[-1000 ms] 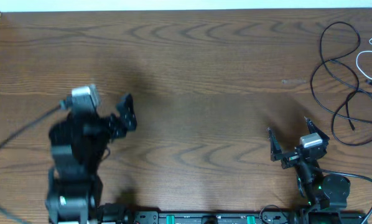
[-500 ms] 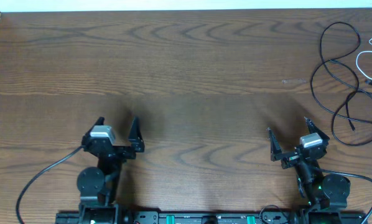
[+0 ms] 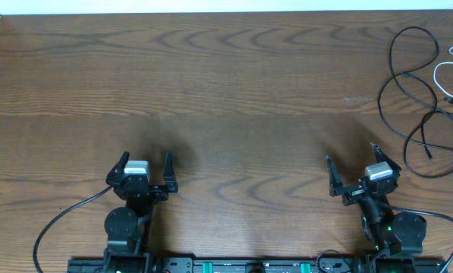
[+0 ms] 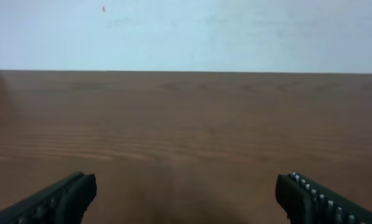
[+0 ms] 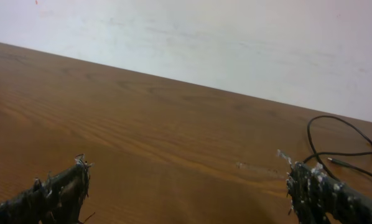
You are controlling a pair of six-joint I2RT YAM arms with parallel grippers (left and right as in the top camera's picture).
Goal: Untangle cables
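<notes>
**Visitor:** What takes up most of the view?

**Onlooker:** The worktop. It's a broad slab of dark wood with a wavy grain, and a pale wall stands behind its far edge.

**Visitor:** And the arms?

**Onlooker:** Both sit at the near edge, on a black rail that runs along it. One is towards the near left corner and the other towards the near right corner, well apart. A thick black lead curls out from near the gripper of each.

**Visitor:** What are the fingers doing?

**Onlooker:** The left gripper points at the far edge with its two fingers spread wide, and only wood shows between them. The right gripper is spread just as wide and holds nothing. It is turned slightly towards the left edge. Up close, its fingers look rough and scuffed.

**Visitor:** So where are the cables?

**Onlooker:** Over by the right edge, running from the far right corner down towards the middle of that edge. They are well apart from the left gripper and some way beyond the right one. The black cable is the big one. It is a long thin cord lying in several open loops that cross over each other, with one loose end inside the loop nearest the arms. The white cable is much smaller. It curls at the very edge beside the black loops and runs out of sight there. I can't tell whether the two touch or only lie close
</notes>
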